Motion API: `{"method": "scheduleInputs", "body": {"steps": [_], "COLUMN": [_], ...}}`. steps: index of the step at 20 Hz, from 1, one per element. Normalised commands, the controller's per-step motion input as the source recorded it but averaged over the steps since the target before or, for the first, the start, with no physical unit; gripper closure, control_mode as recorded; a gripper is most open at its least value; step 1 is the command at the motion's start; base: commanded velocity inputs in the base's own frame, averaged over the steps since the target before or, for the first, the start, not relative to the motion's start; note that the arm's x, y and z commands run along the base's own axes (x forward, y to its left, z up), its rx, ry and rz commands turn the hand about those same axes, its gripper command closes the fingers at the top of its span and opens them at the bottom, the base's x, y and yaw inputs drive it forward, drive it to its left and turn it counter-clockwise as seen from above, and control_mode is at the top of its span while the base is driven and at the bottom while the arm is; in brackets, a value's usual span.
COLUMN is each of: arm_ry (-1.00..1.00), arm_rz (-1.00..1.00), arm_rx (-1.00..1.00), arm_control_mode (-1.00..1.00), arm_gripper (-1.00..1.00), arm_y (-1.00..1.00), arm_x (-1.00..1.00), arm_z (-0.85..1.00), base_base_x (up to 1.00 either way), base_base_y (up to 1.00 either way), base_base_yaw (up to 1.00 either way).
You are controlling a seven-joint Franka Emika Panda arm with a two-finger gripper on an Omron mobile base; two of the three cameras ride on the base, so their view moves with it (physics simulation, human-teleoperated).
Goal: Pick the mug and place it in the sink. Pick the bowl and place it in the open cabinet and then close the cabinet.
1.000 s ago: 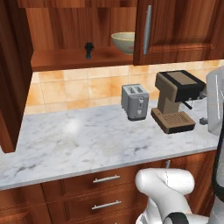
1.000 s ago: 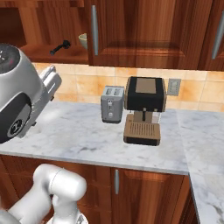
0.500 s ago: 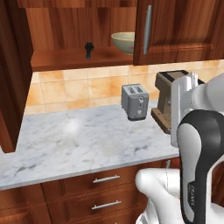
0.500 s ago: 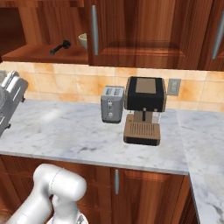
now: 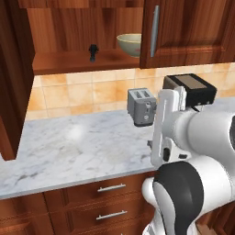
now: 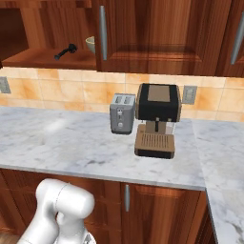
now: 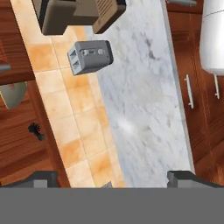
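Observation:
The bowl, pale grey-green, sits on the shelf of the open cabinet, just left of the shut right door. In the right base view the bowl peeks from behind that door. My gripper is open and holds nothing, its fingertips wide apart. It hangs over the counter's front edge and looks along the marble toward the wall. In the rolled hand view the bowl and the cabinet lie at the left. The mug and the sink are out of view.
A small black item stands on the shelf left of the bowl. A grey toaster and a dark coffee machine stand on the marble counter. My arm covers the machine's lower part. The left cabinet door stands swung out.
My arm has swung across: it left the right base view at the left and now stands large at the front right of the left base view. Bowl and appliances have stayed put.

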Motion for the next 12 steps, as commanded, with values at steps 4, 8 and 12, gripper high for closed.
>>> {"method": "scheduleInputs", "body": {"steps": [4, 8, 12], "arm_ry": [-0.26, -0.22, -0.19], "arm_rz": [0.00, 0.00, 0.00], "arm_rx": [-0.03, -0.06, -0.09], "arm_control_mode": [-1.00, -1.00, -1.00], "arm_gripper": [-1.00, -1.00, -1.00], "arm_y": [0.50, 0.39, 0.51], "arm_x": [-0.18, -0.20, -0.19], "arm_z": [-0.05, -0.01, -0.11], "base_base_x": [0.00, 0.00, 0.00], "base_base_y": [0.00, 0.00, 0.00], "base_base_yaw": [0.00, 0.00, 0.00]}}
